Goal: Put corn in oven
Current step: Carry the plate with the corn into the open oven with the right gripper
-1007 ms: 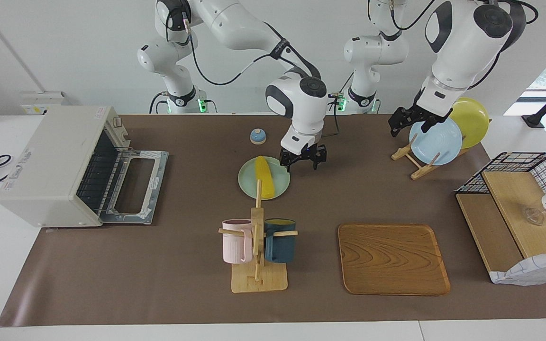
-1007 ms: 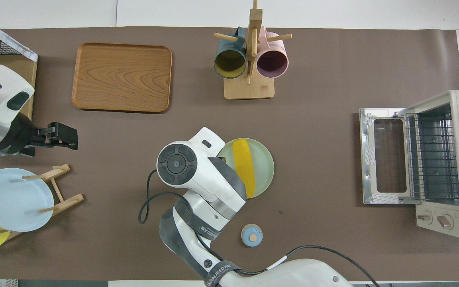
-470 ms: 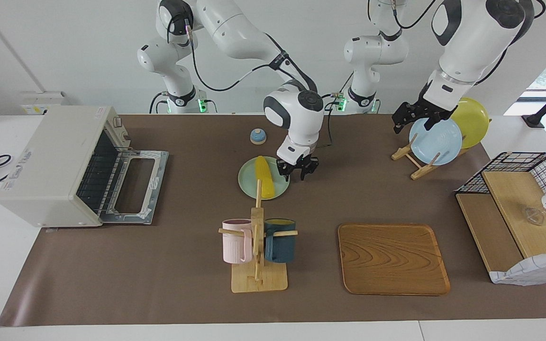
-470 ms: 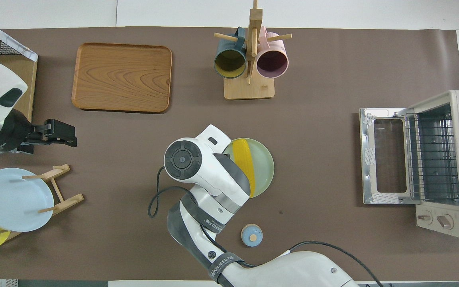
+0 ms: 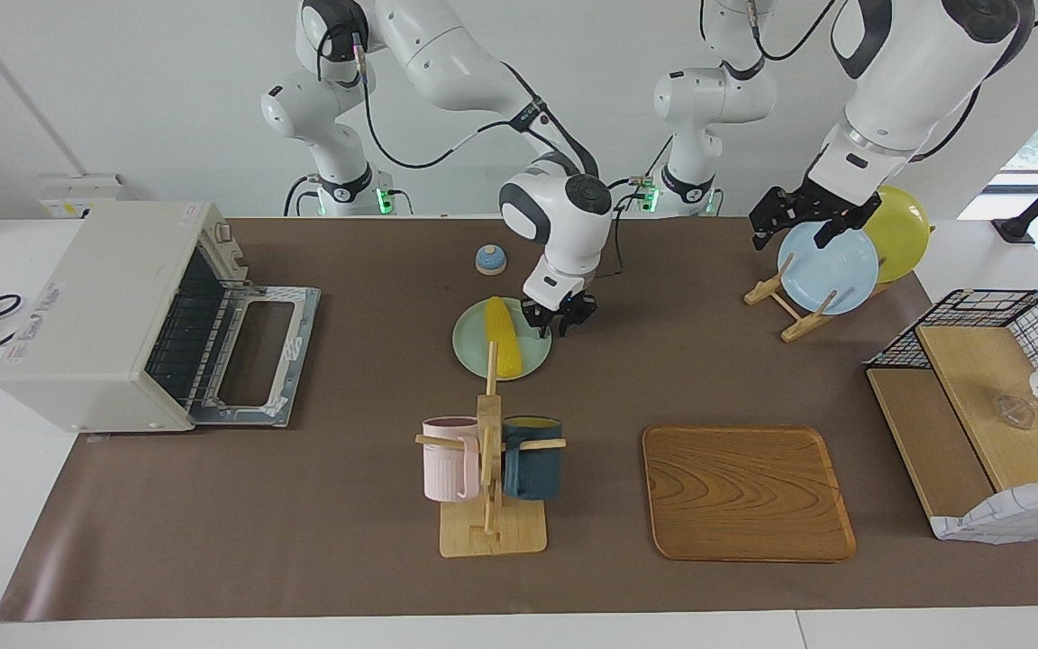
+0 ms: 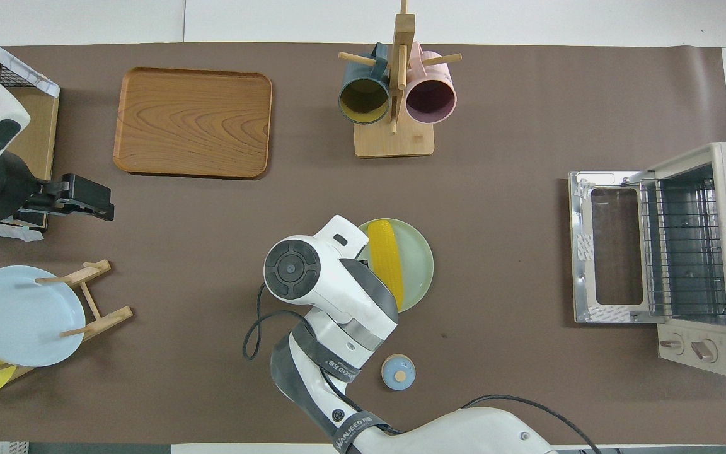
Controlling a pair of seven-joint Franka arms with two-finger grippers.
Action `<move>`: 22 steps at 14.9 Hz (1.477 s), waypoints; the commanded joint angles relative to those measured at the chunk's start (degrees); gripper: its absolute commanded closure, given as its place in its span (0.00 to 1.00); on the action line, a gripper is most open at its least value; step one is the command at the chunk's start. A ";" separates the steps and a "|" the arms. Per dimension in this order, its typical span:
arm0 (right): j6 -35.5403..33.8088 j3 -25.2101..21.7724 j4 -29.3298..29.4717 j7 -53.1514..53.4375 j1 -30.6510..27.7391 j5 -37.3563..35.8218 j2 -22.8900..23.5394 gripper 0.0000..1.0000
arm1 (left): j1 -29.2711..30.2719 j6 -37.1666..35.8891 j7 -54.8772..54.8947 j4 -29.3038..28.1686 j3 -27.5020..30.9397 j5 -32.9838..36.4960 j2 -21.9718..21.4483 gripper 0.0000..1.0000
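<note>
Corn lies on the green plate, oven at its 9 o'clock in the facing view, door down. Right gripper hangs at the plate's rim, grasping nothing; it is partly open; whether it is closing cannot be told. Left gripper, open and empty, waits over the plate rack. Risk: fingers strike the rim and tip the plate. Surface between plate and oven offers room

The white right arm reaches out from its base with its wrist bent steeply down, its black two-finger right gripper low and narrowed, while the white left arm waits raised, its black left gripper spread wide.
</note>
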 commanded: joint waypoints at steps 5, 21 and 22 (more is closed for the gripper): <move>-7.71 -0.07 0.22 1.61 -1.00 -4.63 -2.25 1.00 | 2.52 -1.41 0.99 0.67 -1.18 0.23 0.28 0.00; -18.28 -0.25 -21.30 -34.40 -34.30 -8.52 -28.88 1.00 | 1.99 -1.50 0.73 0.40 -0.48 0.93 -0.25 0.00; -18.02 -0.25 -21.30 -37.56 -36.50 -8.52 -28.71 1.00 | 1.99 -1.50 0.73 0.40 -0.48 0.94 -0.34 0.00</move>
